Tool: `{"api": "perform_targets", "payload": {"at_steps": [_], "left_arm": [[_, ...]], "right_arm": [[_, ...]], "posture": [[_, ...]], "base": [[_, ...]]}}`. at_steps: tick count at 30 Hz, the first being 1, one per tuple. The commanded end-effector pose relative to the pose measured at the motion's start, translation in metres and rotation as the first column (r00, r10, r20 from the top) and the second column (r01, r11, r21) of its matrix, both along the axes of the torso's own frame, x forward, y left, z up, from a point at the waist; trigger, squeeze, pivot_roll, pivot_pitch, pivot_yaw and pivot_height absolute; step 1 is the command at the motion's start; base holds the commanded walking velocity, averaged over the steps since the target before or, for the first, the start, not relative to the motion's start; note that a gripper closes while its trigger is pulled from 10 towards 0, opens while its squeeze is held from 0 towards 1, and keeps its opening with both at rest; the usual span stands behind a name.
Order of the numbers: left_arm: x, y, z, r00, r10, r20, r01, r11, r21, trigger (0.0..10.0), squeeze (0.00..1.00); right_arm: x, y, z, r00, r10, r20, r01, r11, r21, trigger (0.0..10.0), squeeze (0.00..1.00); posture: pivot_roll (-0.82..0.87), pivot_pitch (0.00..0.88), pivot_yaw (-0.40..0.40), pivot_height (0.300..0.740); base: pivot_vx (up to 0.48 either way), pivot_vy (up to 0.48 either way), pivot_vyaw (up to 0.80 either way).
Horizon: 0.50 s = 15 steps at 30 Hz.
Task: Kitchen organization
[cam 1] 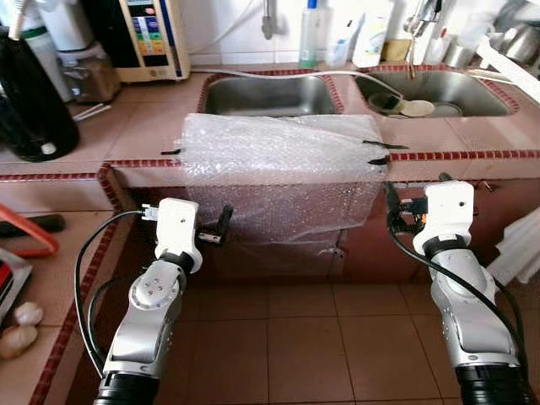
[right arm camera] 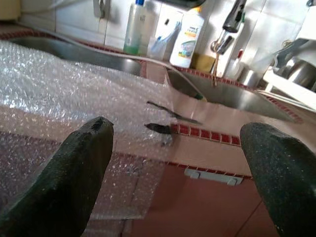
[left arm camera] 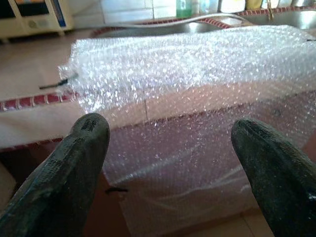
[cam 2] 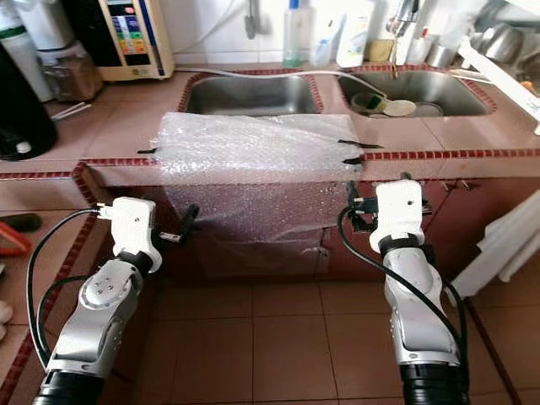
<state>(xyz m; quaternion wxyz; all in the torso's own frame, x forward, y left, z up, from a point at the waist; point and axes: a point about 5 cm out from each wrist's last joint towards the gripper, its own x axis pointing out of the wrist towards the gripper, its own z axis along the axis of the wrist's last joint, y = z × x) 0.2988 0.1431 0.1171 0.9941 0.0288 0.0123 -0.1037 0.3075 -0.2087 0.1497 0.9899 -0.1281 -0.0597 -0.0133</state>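
Right wrist view catches bottles [right arm camera: 159,33] behind the bubble wrap [right arm camera: 59,89].

We hold both arms raised forward; left end effector [left arm camera: 170,163] and right end effector [right arm camera: 182,168] each show fingers spread apart, gripping nothing.

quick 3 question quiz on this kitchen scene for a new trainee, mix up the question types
1. True or false: the bubble wrap hangs over the counter's front edge.
2. Which sink holds dishes? A) the left sink B) the right sink
3. Fill in: both the left claw and the right claw have their fingers ____.

Key:
1. True; it drapes from the counter down over the cabinet front.
2. B.
3. Open; neither holds anything, and both point at the wrap.
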Motion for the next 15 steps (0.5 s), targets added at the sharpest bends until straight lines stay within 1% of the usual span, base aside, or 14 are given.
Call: {"api": "perform_targets", "payload": {"at_steps": [1,11,15], "left_arm": [[0.0012,0.0027,0.0003,1.000,0.006,0.004,-0.006,1.000,-0.008,10.0,0.00],[0.0000,-0.0003,-0.0028,1.000,-0.015,-0.005,0.015,1.000,-0.028,10.0,0.00],[-0.0009,-0.0016,-0.0038,1.000,-0.022,-0.010,0.021,0.999,-0.042,10.0,0.00]], "right_arm": [[0.0000,0.0038,-0.0003,1.000,0.018,0.001,-0.018,1.000,-0.003,10.0,1.00],[-0.0018,0.0033,-0.0039,1.000,0.017,-0.013,-0.017,1.000,-0.020,10.0,1.00],[-0.0025,0.0028,-0.0049,1.000,0.016,-0.017,-0.016,1.000,-0.021,10.0,1.00]], "posture": [[-0.02,0.000,0.036,0.740],[-0.02,0.000,0.032,0.740],[-0.03,0.000,0.033,0.740]], "base": [[0.000,0.000,0.00],[0.000,0.000,0.00],[0.000,-0.297,0.00]]}}
